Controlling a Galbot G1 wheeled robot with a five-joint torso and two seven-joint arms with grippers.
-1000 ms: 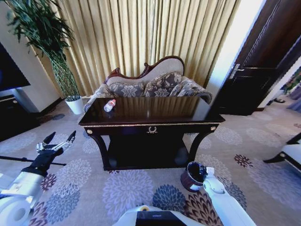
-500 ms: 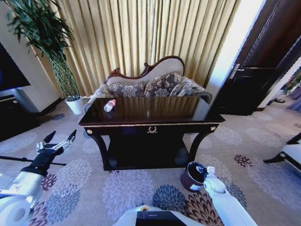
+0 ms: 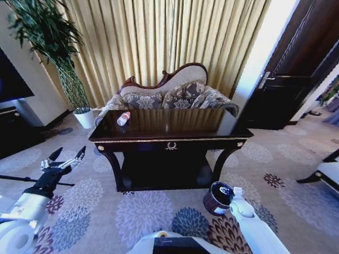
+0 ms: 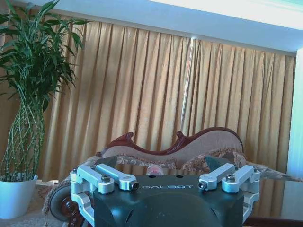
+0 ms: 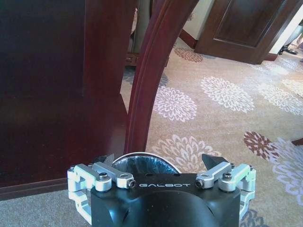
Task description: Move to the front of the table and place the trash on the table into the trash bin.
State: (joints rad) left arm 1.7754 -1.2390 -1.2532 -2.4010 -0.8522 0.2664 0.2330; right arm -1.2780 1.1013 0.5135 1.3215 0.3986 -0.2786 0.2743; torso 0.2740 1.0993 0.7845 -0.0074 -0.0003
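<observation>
Facing gold curtains (image 3: 159,37) and a patterned sofa (image 3: 169,95) across a flowered carpet (image 3: 143,211), with a tall green plant (image 3: 58,53) in a white pot (image 3: 85,117) off to the left and a dark door (image 3: 296,69) off to the right. Looking squarely at the front of the dark glossy table (image 3: 169,140), which is standing just before the sofa. Seeing the small clear bottle (image 3: 123,118) with its red cap lying on its side on the tabletop, near the far left corner, well apart from both arms.

Holding the left gripper (image 3: 68,154) out high over the carpet, to the left of the table and short of it, fingers spread wide and pinching nothing, pointing toward the curtains.

Keeping the right gripper (image 5: 158,160) down low beside the table's right front leg (image 5: 151,71), just above the near rim of the trash bin (image 5: 137,161), fingers spread apart and gripping nothing. Finding that dark brown bin (image 3: 217,198) sitting on the carpet in front of the table's right end, with the right arm reaching down just beside it.
</observation>
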